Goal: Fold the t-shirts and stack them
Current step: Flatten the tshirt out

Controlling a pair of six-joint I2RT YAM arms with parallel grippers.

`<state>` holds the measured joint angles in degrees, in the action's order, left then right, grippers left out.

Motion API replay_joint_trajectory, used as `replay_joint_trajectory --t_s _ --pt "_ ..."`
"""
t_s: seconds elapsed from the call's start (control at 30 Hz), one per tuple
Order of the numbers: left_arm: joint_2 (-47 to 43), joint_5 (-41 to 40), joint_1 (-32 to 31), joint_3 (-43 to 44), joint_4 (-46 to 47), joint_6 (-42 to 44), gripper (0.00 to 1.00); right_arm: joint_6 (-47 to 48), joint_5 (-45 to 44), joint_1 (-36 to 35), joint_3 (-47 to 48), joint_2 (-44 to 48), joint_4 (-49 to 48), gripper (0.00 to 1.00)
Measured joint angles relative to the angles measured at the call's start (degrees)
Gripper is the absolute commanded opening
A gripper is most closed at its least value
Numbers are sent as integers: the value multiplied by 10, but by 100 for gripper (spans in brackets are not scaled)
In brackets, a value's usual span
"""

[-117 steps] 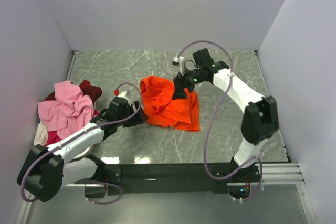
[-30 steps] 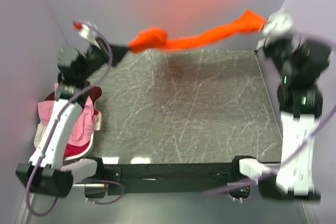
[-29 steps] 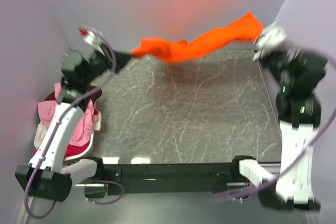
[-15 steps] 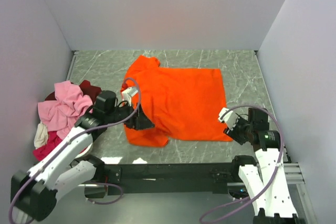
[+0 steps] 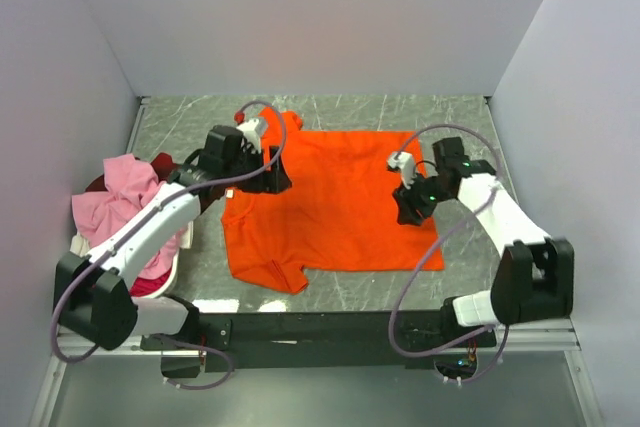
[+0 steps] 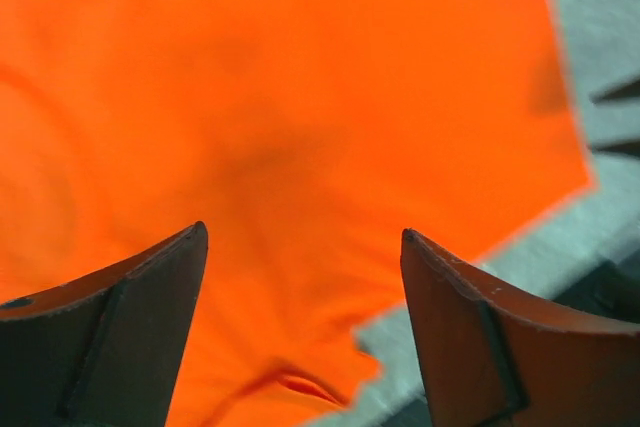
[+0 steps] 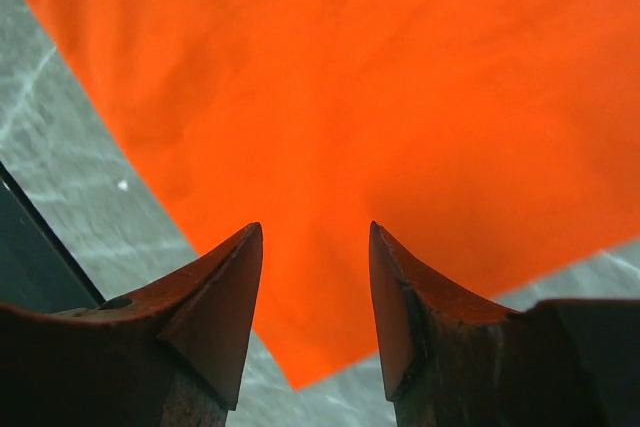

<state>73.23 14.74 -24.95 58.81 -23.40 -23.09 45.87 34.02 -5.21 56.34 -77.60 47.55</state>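
The left gripper [image 6: 302,237] has its fingers spread wide with nothing between them, only flat orange cloth below. The right gripper [image 7: 314,232] is also parted, by a narrower gap, and holds nothing. Neither touches the cloth. Both are over the orange t-shirt [image 5: 335,212], which lies spread nearly flat in the middle of the overhead frame on the grey marbled table [image 5: 470,127]. There the left gripper sits over the shirt's upper left part, beside a sleeve that points to the top of the frame, and the right gripper sits over its right part, short of the right edge. With sleeves at upper left and lower left, the shirt's long axis seems to run left to right, so each arm is nearer its own end. The other t-shirts [image 5: 125,202], pink on top, are heaped at the far left.
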Motion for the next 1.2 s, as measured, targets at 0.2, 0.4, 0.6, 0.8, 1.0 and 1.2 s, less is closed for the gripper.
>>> replay_joint_trajectory --t_s 0.2,0.4,0.6,0.8,1.0,1.2 --pt "15 -118 6 69 -12 67 94 -96 -35 -8 64 -110 -37 52" --pt "-54 -203 9 5 13 105 98 -139 -81 -2 117 -183 -66 48" --pt "-93 -258 11 -62 28 121 98 -155 -124 -2 118 -228 -70 48" --pt "-97 -277 12 -80 32 130 97 -162 -162 -10 110 -236 -80 40" --pt "-106 -281 13 -80 39 130 97 -160 -195 -27 98 -257 -73 28" --pt "-112 -281 13 -80 41 130 97 -142 -220 -32 96 -264 -55 24"
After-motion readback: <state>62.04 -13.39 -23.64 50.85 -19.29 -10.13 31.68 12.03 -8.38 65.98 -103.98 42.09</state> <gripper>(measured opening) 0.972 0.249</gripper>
